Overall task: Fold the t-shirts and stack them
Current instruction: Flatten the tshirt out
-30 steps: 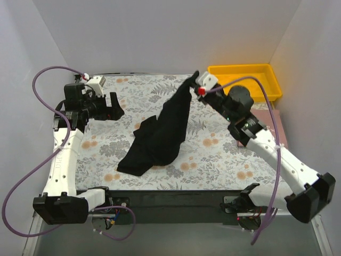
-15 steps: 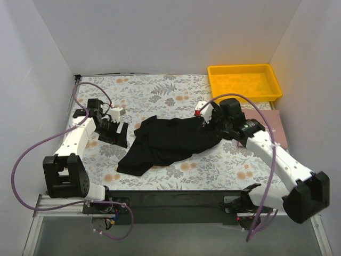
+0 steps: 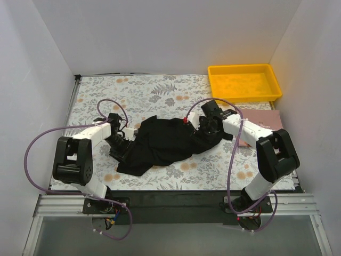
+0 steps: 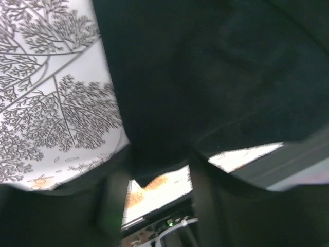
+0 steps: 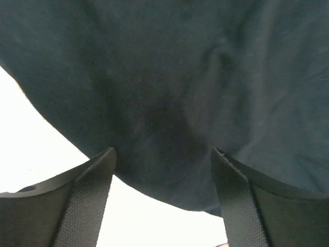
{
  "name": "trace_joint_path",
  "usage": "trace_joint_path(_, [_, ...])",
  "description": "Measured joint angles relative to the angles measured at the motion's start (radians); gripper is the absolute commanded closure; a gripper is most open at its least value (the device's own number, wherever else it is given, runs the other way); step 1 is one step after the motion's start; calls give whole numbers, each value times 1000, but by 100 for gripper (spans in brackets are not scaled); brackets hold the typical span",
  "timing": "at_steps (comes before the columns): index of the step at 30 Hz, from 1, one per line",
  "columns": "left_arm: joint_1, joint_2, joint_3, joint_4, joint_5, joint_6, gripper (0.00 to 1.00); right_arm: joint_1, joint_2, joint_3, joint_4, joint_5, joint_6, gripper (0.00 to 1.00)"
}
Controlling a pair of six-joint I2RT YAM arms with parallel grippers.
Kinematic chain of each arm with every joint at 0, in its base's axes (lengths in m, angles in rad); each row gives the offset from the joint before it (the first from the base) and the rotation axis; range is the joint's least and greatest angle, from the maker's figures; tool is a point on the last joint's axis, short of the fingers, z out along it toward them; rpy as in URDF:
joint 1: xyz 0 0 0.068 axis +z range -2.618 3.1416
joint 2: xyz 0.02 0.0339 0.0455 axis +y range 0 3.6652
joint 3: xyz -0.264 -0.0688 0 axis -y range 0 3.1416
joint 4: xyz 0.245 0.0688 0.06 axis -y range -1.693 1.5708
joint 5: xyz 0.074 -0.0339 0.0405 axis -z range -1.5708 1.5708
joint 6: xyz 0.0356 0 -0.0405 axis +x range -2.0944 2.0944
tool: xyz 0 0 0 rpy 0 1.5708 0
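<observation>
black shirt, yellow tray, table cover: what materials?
Black t-shirt: soft matte knit fabric, probably cotton; it slumps in creases. Yellow tray: likely moulded plastic, with a smooth, uniform colour and a rounded rim. Table cover: flat, matte floral print; cloth or vinyl, can't tell.

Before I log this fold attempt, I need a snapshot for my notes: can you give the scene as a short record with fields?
shirt: one black t-shirt, crumpled mid-table, not folded
left claw: open, at the shirt's left edge
right claw: open, fabric between its fingers, at the shirt's right part
tray: yellow tray, far right corner
book: pinkish book, on the near side of the tray, right edge
surface: floral table cover
</observation>
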Motion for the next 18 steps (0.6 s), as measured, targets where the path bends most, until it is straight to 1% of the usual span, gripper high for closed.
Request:
trace_joint_path(1, [0,11,-8,12,-12,-8,72,0,27,0,-6,2,-8,29])
trace_joint_path(2, [0,16,-12,19,-17,-10,72,0,30,0,-7,2,-8,32])
trace_joint_path(3, [0,17,-12,23,-30,-17,91,0,48,0,-12,0,-14,35])
trace_joint_path(4, [0,19,-13,34,-45,-29,99,0,64,0,-19,-5,-19,39])
trace_joint_path(8, [9,42,1,50,-94,-43,100,10,118,0,-56,-42,-40,48])
trace_joint_path(11, [53,86,53,43,-119,-42,100,48,119,0,-81,-83,-56,49])
trace_joint_path(13, [92,119,100,51,-145,-37,100,100,119,0,-114,-127,-65,49])
trace_joint_path(15, [120,144,143,69,-177,-26,100,156,119,0,-160,-198,-77,48])
trace_joint_path(18, [167,180,228,95,-203,-12,100,222,119,33,-280,-338,-115,46])
